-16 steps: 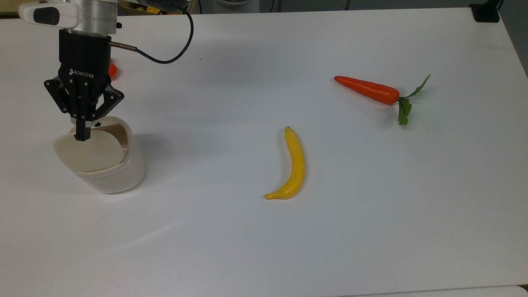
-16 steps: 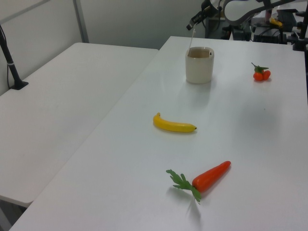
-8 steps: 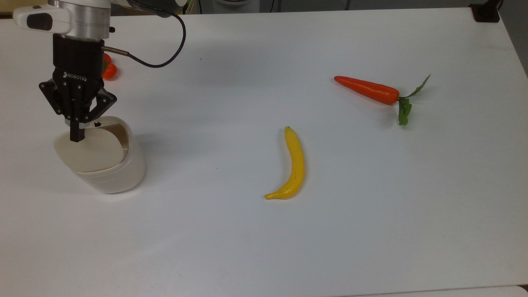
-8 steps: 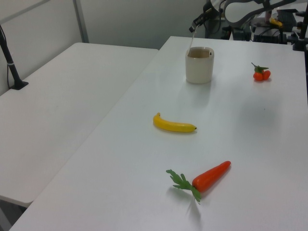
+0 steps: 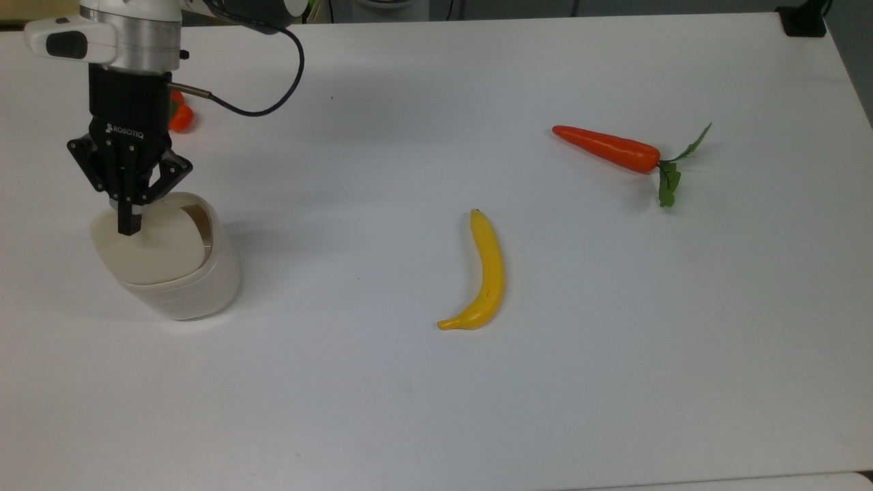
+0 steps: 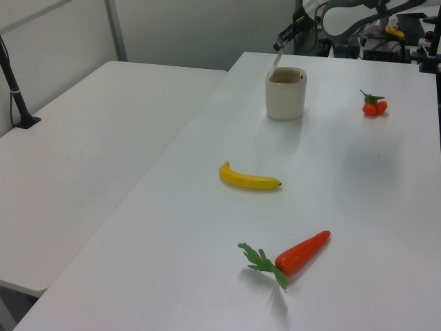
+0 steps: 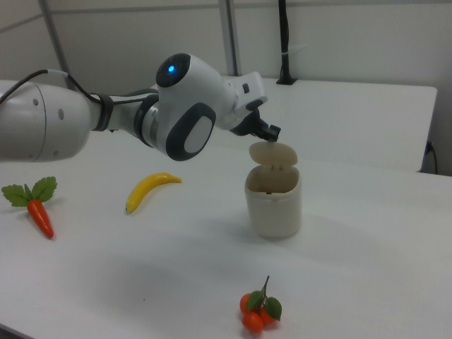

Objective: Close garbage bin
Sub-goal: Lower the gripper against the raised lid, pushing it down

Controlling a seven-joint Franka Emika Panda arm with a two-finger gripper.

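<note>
Garbage bin at table edge, top view's left — lid raised, half open. Hand, fingers pressed together, directly above lid — closing push goes downward.

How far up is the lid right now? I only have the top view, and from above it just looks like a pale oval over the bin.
Observer: In the right view the lid stands raised above the garbage bin, leaning, hinged at one side, with the opening below it uncovered.
Operator: Is the hand on it?
Observer: In the right view the hand sits at the lid's upper edge; I see no gap between them.
Operator: And the orange thing half hidden behind the hand?
Observer: The right view shows it whole: a small cluster of orange fruit with green leaves, lying on the table apart from the bin.
</note>
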